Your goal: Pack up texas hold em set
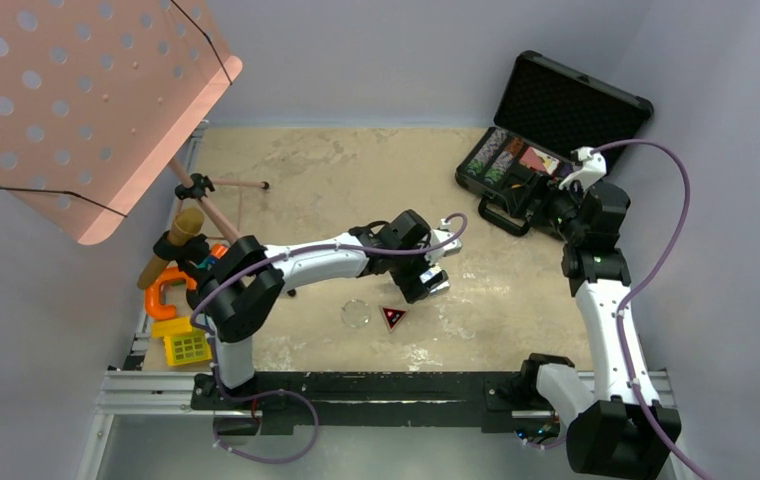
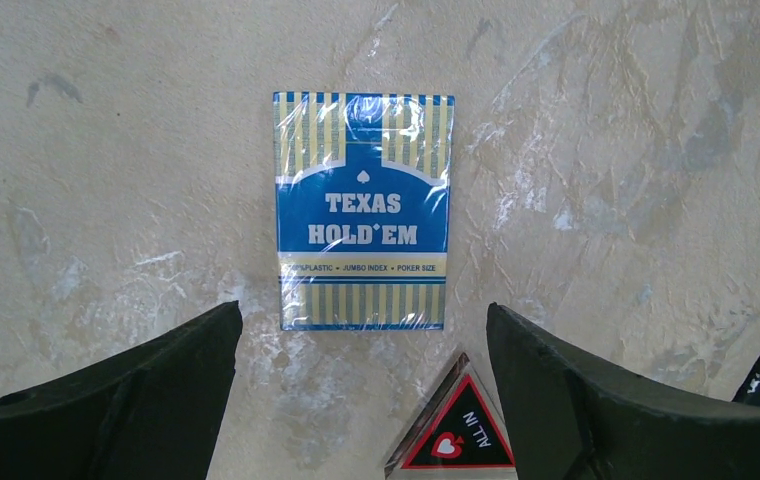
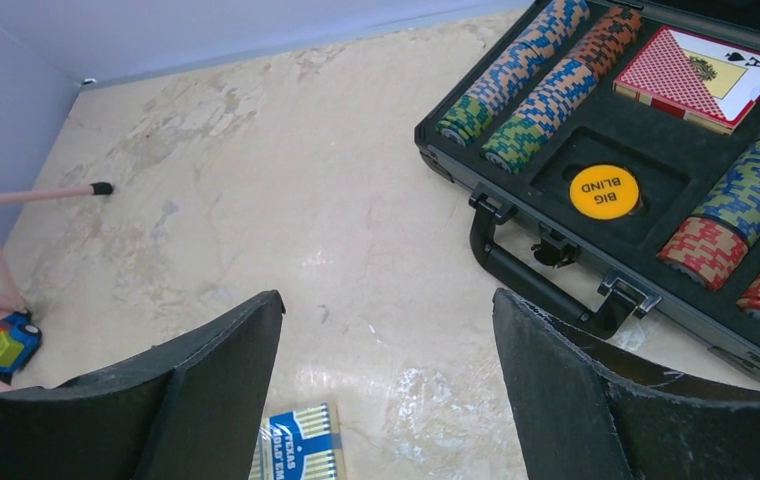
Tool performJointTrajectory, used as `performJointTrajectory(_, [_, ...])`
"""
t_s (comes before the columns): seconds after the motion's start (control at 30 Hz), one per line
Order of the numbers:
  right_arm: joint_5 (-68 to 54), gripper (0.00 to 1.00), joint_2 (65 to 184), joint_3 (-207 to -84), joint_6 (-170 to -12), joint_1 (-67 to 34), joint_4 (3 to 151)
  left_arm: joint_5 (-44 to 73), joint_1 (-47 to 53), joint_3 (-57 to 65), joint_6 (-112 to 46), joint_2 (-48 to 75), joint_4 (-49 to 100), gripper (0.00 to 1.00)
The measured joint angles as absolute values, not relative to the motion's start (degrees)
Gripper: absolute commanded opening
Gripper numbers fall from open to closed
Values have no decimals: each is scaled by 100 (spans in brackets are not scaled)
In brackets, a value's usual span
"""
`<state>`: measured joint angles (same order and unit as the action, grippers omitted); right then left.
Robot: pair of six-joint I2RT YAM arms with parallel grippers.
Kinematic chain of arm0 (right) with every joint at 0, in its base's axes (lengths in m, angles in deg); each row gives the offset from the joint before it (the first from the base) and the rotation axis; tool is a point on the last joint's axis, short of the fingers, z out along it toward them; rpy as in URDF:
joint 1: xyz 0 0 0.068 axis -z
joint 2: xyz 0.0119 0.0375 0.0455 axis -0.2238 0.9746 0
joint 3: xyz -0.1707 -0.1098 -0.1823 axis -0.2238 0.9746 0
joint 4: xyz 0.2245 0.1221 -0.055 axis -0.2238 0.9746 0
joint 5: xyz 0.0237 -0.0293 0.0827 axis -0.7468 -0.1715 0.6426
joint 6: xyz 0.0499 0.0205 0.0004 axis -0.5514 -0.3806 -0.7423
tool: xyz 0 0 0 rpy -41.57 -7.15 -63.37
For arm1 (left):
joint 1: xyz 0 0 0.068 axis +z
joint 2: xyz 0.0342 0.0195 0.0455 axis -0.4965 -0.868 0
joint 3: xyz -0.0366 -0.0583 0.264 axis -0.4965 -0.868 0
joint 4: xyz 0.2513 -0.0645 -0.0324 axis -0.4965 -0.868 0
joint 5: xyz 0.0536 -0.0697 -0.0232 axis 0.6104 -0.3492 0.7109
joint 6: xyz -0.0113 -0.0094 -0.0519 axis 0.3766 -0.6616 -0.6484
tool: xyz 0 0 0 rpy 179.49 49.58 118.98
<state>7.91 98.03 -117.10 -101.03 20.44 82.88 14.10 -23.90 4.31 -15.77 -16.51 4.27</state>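
Spread black fingers of the left gripper (image 2: pixel 364 345) frame the bottom of the left wrist view, jaws wide apart and gripping nothing. Between them, nearest the lens, lies a dark triangular marker (image 2: pixel 451 435) with a red border, a heart and the words "ALL IN". Just beyond it, flat on the pale mottled table (image 2: pixel 106 150), sits the blue card deck (image 2: pixel 363 210) in clear wrap. Its face reads "TEXAS HOLD'EM" and, in small print, "PLASTIC, JUMBO INDEX, POKER SIZE".

From above, a clear round button (image 1: pixel 356 314) lies just left of the marker.

The right gripper (image 3: pixel 386 310) also hangs open and empty, over the front edge of the black briefcase (image 3: pixel 453 158). The case stands open at the far right of the table, with its handle facing the arms. Its foam holds rows of coloured chips (image 3: pixel 531 85), an orange button (image 3: pixel 604 192) printed "BIG BLIND", and a red deck (image 3: pixel 701 78) showing an ace.

The step in hand looks to be picking up the blue deck. Next, the left arm probably needs to descend, straddle the deck's narrow width, avoid the marker and close. Then the deck must travel to the case.
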Motion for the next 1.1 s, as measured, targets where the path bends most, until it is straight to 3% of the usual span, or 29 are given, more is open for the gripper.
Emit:
performJointTrajectory(0.43, [789, 81, 9891, -11688, -10068, 2044, 8293, 1434, -2479, 617, -1603, -2147, 372, 92])
performJointTrajectory(0.7, [786, 81, 9891, -11688, -10068, 2044, 8295, 1578, -2541, 689, -1621, -2335, 298, 78])
performJointTrajectory(0.8, [775, 81, 9891, -11682, -10068, 2044, 8295, 1637, -2541, 735, -1625, -2365, 252, 58])
performJointTrajectory(0.83, [773, 81, 9891, -11679, -10068, 2044, 8299, 1657, -2541, 763, -1627, -2385, 230, 47])
performJointTrajectory(0.93, [773, 81, 9891, -11677, -10068, 2044, 8299, 1665, -2549, 829, -1619, -2411, 166, 0])
performJointTrajectory(1.1, [780, 82, 9891, -11684, -10097, 2046, 8389, 1672, -2554, 848, -1693, -2418, 153, 0])
